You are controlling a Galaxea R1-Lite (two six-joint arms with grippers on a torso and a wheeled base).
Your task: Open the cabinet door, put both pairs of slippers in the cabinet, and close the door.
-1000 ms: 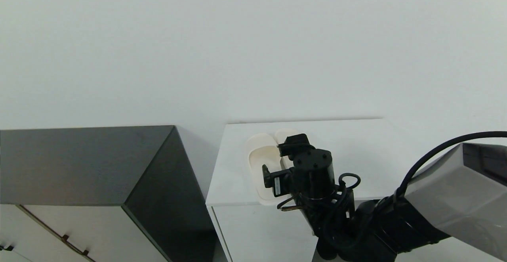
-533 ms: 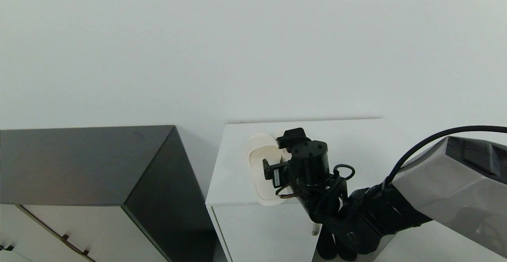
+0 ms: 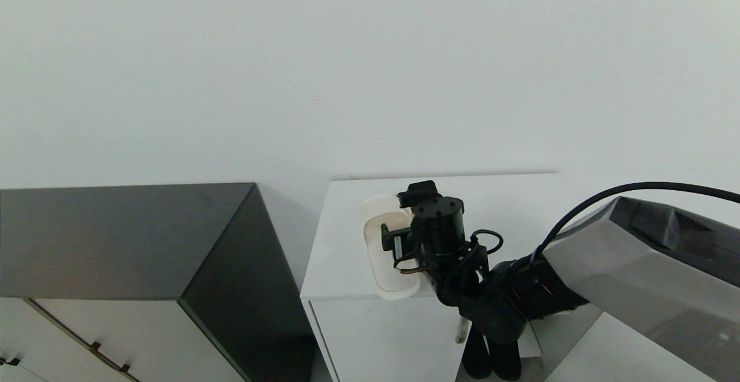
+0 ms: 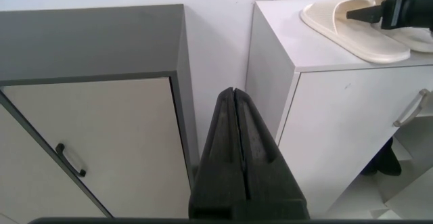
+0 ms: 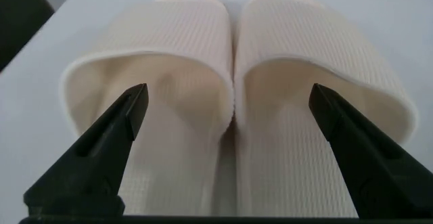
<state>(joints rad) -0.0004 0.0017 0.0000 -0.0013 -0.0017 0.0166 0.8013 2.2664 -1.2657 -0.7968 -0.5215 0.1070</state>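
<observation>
A pair of cream slippers lies side by side on top of the white cabinet, heels at its front edge. My right gripper is open just above them, one finger at the opening under each slipper's strap. In the head view the right wrist covers one slipper, while the other slipper shows beside it. My left gripper is shut on nothing, low in front of the gap between the two cabinets. Under the white cabinet's top its door handle shows, with dark shapes below that I cannot identify.
A black cabinet with beige doors and dark handles stands left of the white one, a narrow gap between them. A plain white wall lies behind both. The right half of the white cabinet's top is bare.
My right arm has moved forward and to the left over the cream slippers, covering more of the right-hand slipper. The slippers have stayed in place.
</observation>
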